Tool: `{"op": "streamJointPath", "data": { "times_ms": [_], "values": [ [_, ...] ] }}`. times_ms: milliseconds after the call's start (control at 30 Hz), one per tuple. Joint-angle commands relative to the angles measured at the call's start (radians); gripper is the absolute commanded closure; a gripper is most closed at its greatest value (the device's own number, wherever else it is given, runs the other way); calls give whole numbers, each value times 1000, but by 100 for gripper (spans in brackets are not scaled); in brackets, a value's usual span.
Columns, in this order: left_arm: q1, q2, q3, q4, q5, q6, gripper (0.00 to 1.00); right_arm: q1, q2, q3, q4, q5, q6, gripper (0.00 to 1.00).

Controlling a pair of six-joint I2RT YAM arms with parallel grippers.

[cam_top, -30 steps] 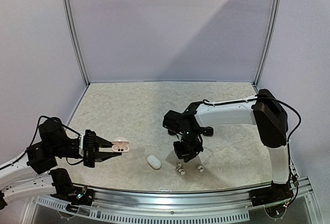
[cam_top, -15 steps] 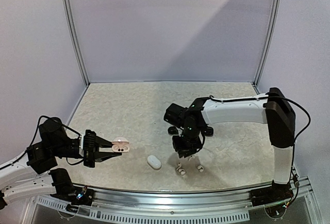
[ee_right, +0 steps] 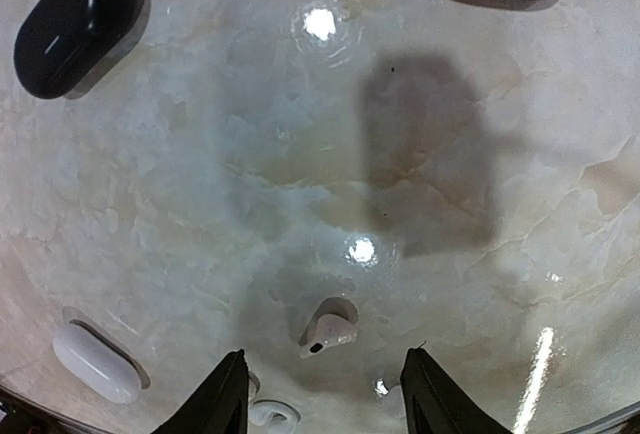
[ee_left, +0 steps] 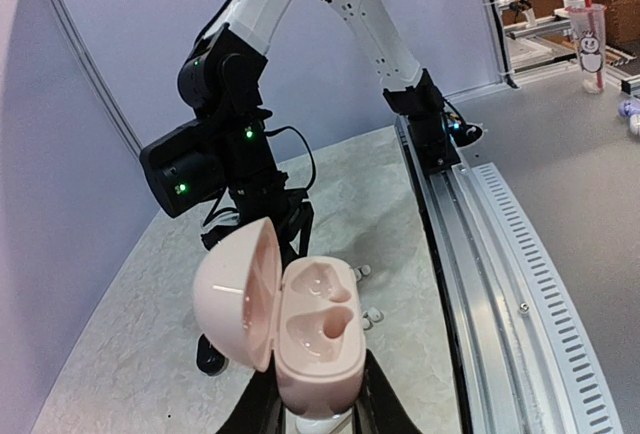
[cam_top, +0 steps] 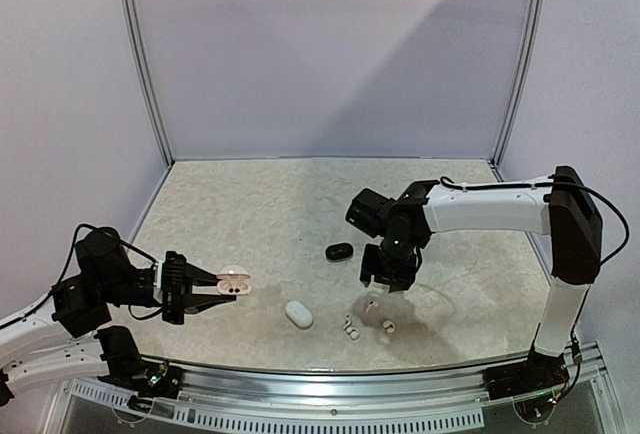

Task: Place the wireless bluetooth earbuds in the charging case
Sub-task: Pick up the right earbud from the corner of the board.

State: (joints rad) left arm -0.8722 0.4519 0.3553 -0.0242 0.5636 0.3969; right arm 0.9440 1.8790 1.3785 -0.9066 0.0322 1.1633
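Near left, the left fingers (ee_left: 258, 406) clamp the open pink case (ee_left: 300, 324), whose sockets look empty. Farther out, the right fingers (ee_right: 225, 399) hang parted over several earbuds lying on the tabletop (ee_right: 300, 154). This looks like the pick-up step: next, lower to straddle one earbud and close gently.

The marbled bench (cam_top: 250, 224) carries a pale earbud (ee_right: 330, 331) just ahead of the right tool (ee_right: 325, 399), a white case (ee_right: 97, 362) beside its left finger, and a black case (ee_right: 75, 22) well ahead, leftward.

Bright overhead light, glare spots, soft shadows
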Motion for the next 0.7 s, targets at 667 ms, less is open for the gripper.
{"op": "streamJointPath", "data": {
  "times_ms": [667],
  "values": [
    [6,-2,-13,-13,6,13,100,25,-23,-125,70,22,159,85]
  ]
}}
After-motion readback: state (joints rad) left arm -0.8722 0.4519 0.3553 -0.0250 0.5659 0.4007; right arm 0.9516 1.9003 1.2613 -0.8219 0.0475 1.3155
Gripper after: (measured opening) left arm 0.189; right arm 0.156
